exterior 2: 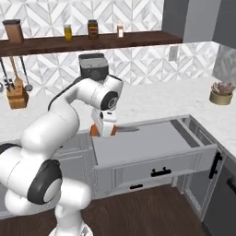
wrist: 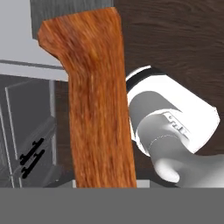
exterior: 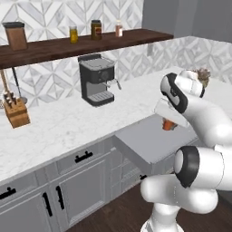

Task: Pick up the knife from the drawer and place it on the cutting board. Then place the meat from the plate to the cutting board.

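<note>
One thing is in my hand (exterior 2: 107, 130): the knife (exterior 2: 115, 129), its orange handle clamped between my nearly closed fingers. From my right base camera the handle shows just under my wrist and the short grey blade sticks out level to the right, over the back edge of the drawer (exterior 2: 138, 145). From my left base camera I catch only a patch of orange below my wrist, above the drawer's far end. Looking along my hand, the reddish-orange, wood-grained handle runs up the middle of the picture with the grey blade at the top, and the dark wooden floor (wrist: 175, 39) lies beyond it.

The drawer stands pulled well out from the grey cabinets, its flat grey inside bare where I can see it. I hold the knife above it, apart from its floor, close to the marble desk (exterior: 68, 122).

On the desk sit a coffee machine (exterior: 96, 80) against the wall, a wooden knife block (exterior: 16, 113) further left, and a small potted plant (exterior 2: 222, 93) off to the right. Jars (exterior: 96, 30) stand along a dark shelf (exterior: 54, 47) above.
</note>
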